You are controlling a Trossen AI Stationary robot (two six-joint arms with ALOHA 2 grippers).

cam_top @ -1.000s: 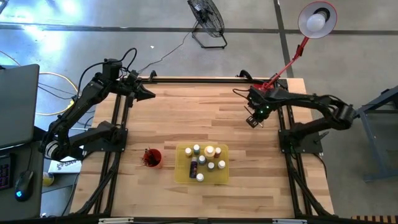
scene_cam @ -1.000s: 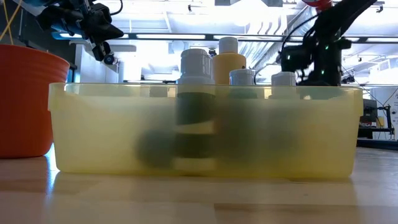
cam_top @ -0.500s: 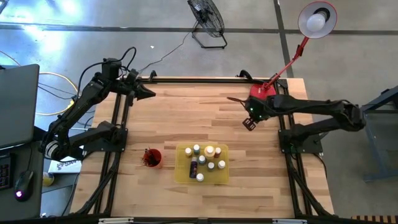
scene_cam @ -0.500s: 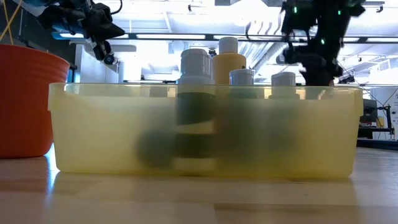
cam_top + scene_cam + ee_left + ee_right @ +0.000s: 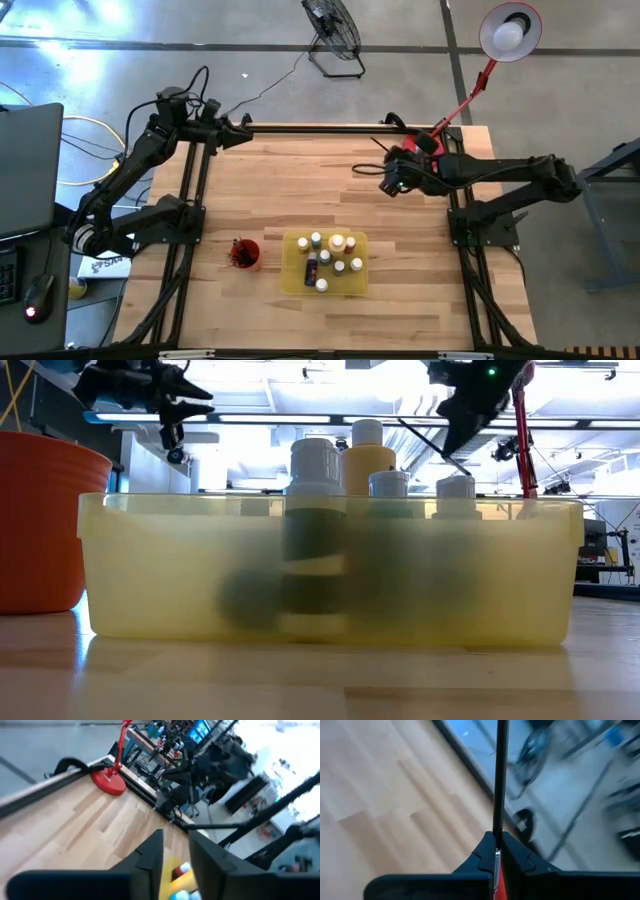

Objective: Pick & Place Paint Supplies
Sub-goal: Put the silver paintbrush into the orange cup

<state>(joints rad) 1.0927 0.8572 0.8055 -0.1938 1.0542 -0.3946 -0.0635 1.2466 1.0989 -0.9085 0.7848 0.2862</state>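
Note:
The yellow tray stands near the table's front middle and holds several small paint bottles with pale caps; in the low view they show as bottles behind the tray's wall. The red cup stands to the tray's left with thin brushes in it. My right gripper hangs over the far right part of the table, shut on a thin dark paintbrush. My left gripper is raised over the far left corner, its fingers a little apart with nothing between them. My right gripper pinches the paintbrush's shaft between its two fingertips. The brush runs on forward past the fingers, and a silver stretch of it shows farther back between them. The brush is lifted clear of the table and sticks out toward the table's left.
A red desk lamp's base sits at the table's far right edge, just behind my right gripper. Black frame rails run along the far edge and both sides. Bare wood lies between the grippers and the tray.
My right gripper has risen well above the table with the paintbrush, swung toward the table's left and turned about, staying shut. The brush has gone up with it. My left gripper has tipped up to point nearly level.

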